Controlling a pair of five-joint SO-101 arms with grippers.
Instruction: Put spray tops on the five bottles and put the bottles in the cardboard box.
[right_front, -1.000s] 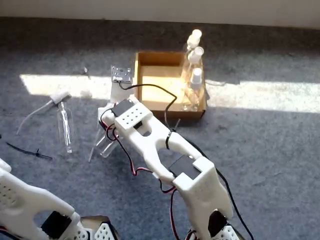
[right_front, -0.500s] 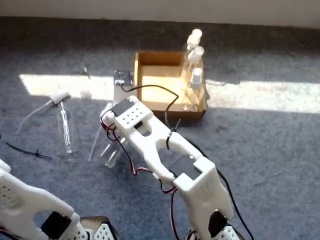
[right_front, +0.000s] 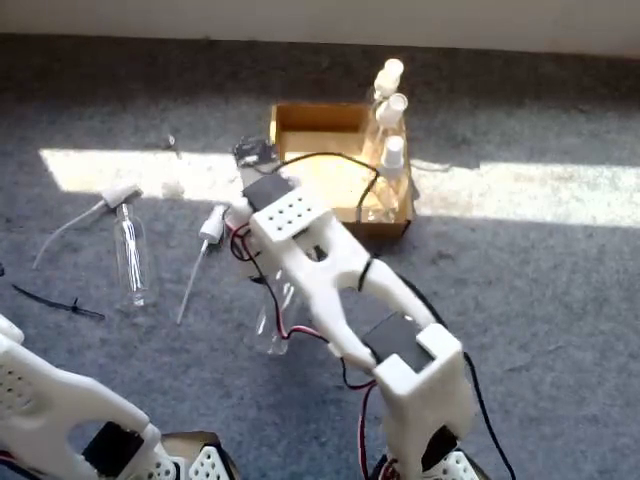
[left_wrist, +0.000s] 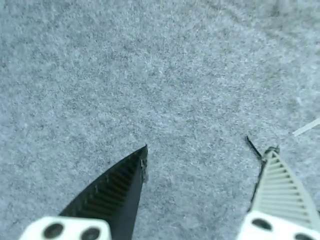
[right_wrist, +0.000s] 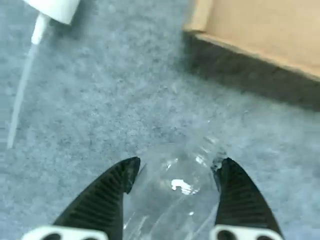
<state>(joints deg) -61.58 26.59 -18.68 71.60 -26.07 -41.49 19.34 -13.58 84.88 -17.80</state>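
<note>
Right gripper (right_wrist: 177, 162) clamps clear capless plastic bottle (right_wrist: 185, 192) at shoulder, jaws tight on both sides. Bottle lies flat mid grey carpet (right_front: 520, 300), neck toward brown cardboard box (right_front: 310, 120). Likely held steady for capping. Loose white spray top (right_front: 212, 222) with long dip tube lies just beside it on carpet, apart from bottle.

Three capped clear bottles (right_front: 388, 150) stand along box's right wall, already packed. Fourth, capless bottle (right_front: 130, 250) lies near carpet's left edge, not boxed.

Left gripper (left_wrist: 208, 149) spread wide, empty, over bare carpet at near left corner - probably free to fetch top.
</note>
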